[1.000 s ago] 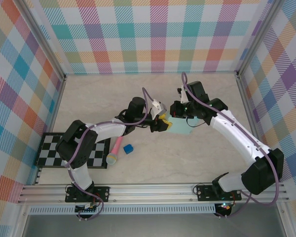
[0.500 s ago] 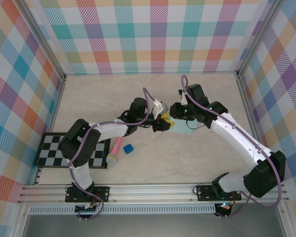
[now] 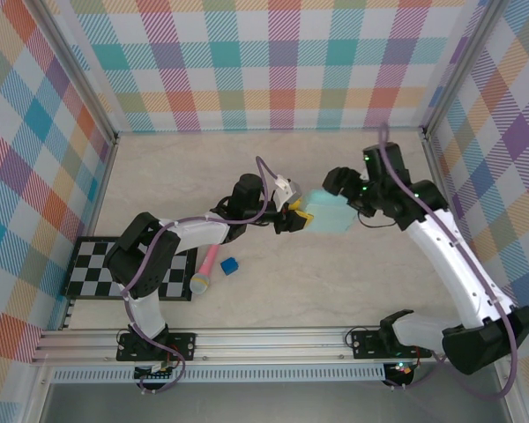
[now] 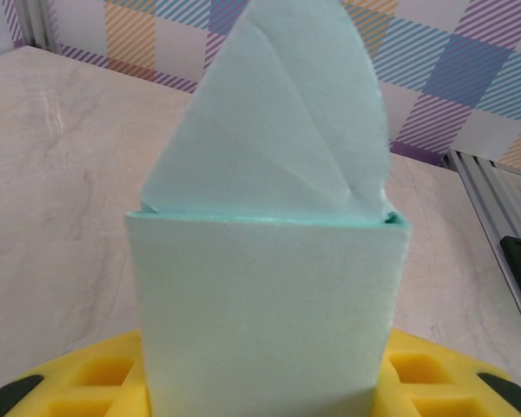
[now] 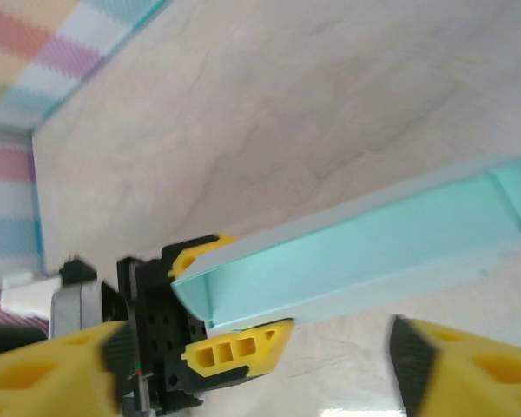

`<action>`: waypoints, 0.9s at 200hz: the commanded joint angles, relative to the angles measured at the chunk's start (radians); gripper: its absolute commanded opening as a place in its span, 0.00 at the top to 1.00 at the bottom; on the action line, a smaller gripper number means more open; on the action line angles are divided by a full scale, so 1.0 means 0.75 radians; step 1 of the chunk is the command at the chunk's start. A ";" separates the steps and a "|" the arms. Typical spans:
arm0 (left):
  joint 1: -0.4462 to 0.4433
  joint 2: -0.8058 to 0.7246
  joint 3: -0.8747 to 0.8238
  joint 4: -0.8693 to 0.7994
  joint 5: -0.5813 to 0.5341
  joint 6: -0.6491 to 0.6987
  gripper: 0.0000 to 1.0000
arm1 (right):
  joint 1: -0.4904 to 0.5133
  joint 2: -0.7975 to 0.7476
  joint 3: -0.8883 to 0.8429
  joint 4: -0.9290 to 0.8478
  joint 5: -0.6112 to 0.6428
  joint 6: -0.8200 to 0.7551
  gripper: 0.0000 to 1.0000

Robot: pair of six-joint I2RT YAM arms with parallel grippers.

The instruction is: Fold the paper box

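Plaid-papered walls (image 3: 273, 62) enclose the cell on three sides; a pale marbled table (image 3: 185, 167) forms the floor.

Right arm (image 3: 458, 264): reached in from the right; noted as drawn back from where it stood a second ago, when its wrist was close against the card; right gripper (image 3: 339, 185) now parted wide, nothing between its fingers, the box lying just beyond them in the right wrist view.

Left arm (image 3: 185, 233): stretched low across the middle, unmoved over the same second; left gripper (image 3: 296, 217) closed on one end of the paper box, yellow pads seen on either face of the card.

Checkered mat (image 3: 88, 269): flat at the left edge, partly beneath the left arm.

Paper box (image 3: 328, 214): pale mint card, near the table's centre, between the two grippers; formed as a flat sleeve; one end flap (image 4: 278, 113) seen standing open, not tucked; whether the far end rests on the table cannot be told.

Pink tool (image 3: 205, 264) and small blue cube (image 3: 228, 265): side by side near the mat, untouched.

Judgement: a press by the right gripper is taken as finished; the box is carried by the left gripper alone; the open flap is judged still to be closed, so the task is rated partly done.
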 commanded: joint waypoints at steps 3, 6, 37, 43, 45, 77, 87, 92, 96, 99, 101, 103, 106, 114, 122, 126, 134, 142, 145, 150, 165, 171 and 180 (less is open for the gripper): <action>-0.013 -0.033 0.037 0.079 -0.010 0.035 0.87 | -0.145 -0.062 -0.076 -0.090 -0.132 0.475 0.14; -0.015 -0.034 0.038 0.081 -0.012 0.036 0.87 | -0.164 -0.062 -0.090 -0.086 -0.157 0.513 0.13; -0.019 -0.039 0.041 0.092 -0.020 0.026 0.87 | -0.231 0.043 -0.169 -0.025 -0.373 0.793 0.07; -0.021 -0.041 0.041 0.096 -0.023 0.020 0.87 | -0.230 0.069 -0.186 0.037 -0.425 0.816 0.06; -0.020 -0.041 0.040 0.098 -0.023 0.019 0.87 | -0.230 0.080 -0.192 0.054 -0.442 0.831 0.05; -0.025 -0.038 0.026 0.134 -0.042 -0.024 0.87 | -0.226 0.149 -0.191 0.156 -0.468 0.946 0.04; -0.025 -0.035 0.017 0.152 -0.057 -0.044 0.87 | -0.227 0.148 -0.186 0.156 -0.427 0.958 0.04; -0.026 -0.035 0.014 0.163 -0.070 -0.058 0.87 | -0.227 0.148 -0.189 0.158 -0.413 0.963 0.06; -0.027 -0.033 0.009 0.173 -0.079 -0.070 0.87 | -0.226 0.146 -0.193 0.158 -0.405 0.970 0.08; -0.027 -0.032 0.006 0.180 -0.087 -0.079 0.87 | -0.227 0.146 -0.197 0.161 -0.402 0.977 0.09; -0.025 -0.031 0.005 0.187 -0.092 -0.084 0.87 | -0.226 0.146 -0.200 0.162 -0.400 0.980 0.10; -0.026 -0.031 0.003 0.190 -0.098 -0.092 0.87 | -0.225 0.144 -0.204 0.162 -0.400 0.985 0.11; -0.027 -0.031 0.001 0.199 -0.107 -0.100 0.87 | -0.225 0.143 -0.211 0.165 -0.400 0.991 0.12; -0.027 -0.026 -0.003 0.219 -0.141 -0.135 0.87 | -0.222 0.138 -0.235 0.177 -0.399 1.009 0.16; -0.026 -0.020 -0.003 0.232 -0.171 -0.172 0.87 | -0.212 0.128 -0.257 0.182 -0.381 1.029 0.20; -0.026 -0.018 -0.001 0.239 -0.180 -0.189 0.87 | -0.207 0.124 -0.269 0.186 -0.368 1.038 0.22; -0.026 -0.009 0.000 0.258 -0.196 -0.224 0.87 | -0.195 0.111 -0.290 0.195 -0.336 1.052 0.24; -0.027 -0.003 0.000 0.284 -0.212 -0.262 0.87 | -0.183 0.099 -0.309 0.207 -0.301 1.063 0.25; -0.027 0.000 0.000 0.295 -0.221 -0.276 0.87 | -0.181 0.096 -0.313 0.210 -0.289 1.066 0.26; -0.027 0.006 0.000 0.311 -0.229 -0.304 0.87 | -0.175 0.091 -0.322 0.211 -0.268 1.069 0.26; -0.029 0.021 0.003 0.368 -0.238 -0.377 0.87 | -0.162 0.084 -0.346 0.240 -0.226 1.070 0.26; -0.031 0.025 0.008 0.385 -0.239 -0.407 0.87 | -0.158 0.086 -0.353 0.244 -0.212 1.070 0.26; -0.036 0.032 0.014 0.409 -0.234 -0.440 0.87 | -0.156 0.092 -0.363 0.263 -0.190 1.065 0.28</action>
